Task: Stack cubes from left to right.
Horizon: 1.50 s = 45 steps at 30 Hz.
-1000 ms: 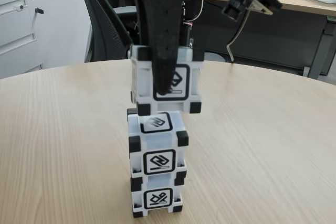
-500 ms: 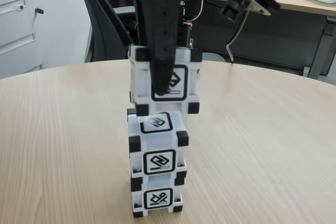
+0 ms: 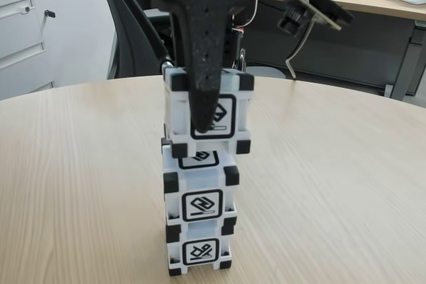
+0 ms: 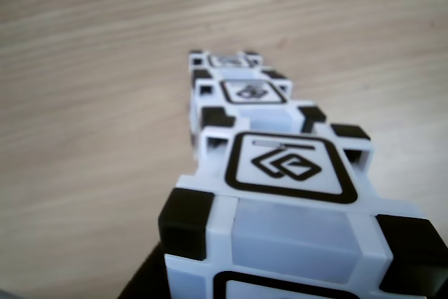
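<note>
A robot gripper (image 3: 203, 121), its black fingers (image 3: 203, 71) clamped on opposite faces of the top cube (image 3: 223, 108), holds this rigid, seemingly light plastic block atop two stacked cubes (image 3: 200, 221) on the tabletop (image 3: 346, 184).

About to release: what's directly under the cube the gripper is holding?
The middle cube sits right under the held cube, itself on the bottom cube on the table. The held cube covers most of the middle cube's top face, so contact between them cannot be confirmed.
</note>
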Tool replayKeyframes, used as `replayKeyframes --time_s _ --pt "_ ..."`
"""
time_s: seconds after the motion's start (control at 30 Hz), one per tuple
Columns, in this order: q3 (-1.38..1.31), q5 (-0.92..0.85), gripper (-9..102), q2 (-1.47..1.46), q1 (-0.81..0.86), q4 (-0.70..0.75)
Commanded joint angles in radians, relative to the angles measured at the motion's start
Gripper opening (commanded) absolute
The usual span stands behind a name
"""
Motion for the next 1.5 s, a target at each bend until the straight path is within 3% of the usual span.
replayKeyframes --time_s 0.0,0.93,1.23,1.47 --pt "-0.005 0.000 0 0.005 0.008 0.009" --pt "0.101 -0.041 1 0.015 0.009 0.006" --pt "0.101 -0.044 32 0.020 0.009 0.008" --pt "0.101 -0.031 44 0.021 0.011 0.002"
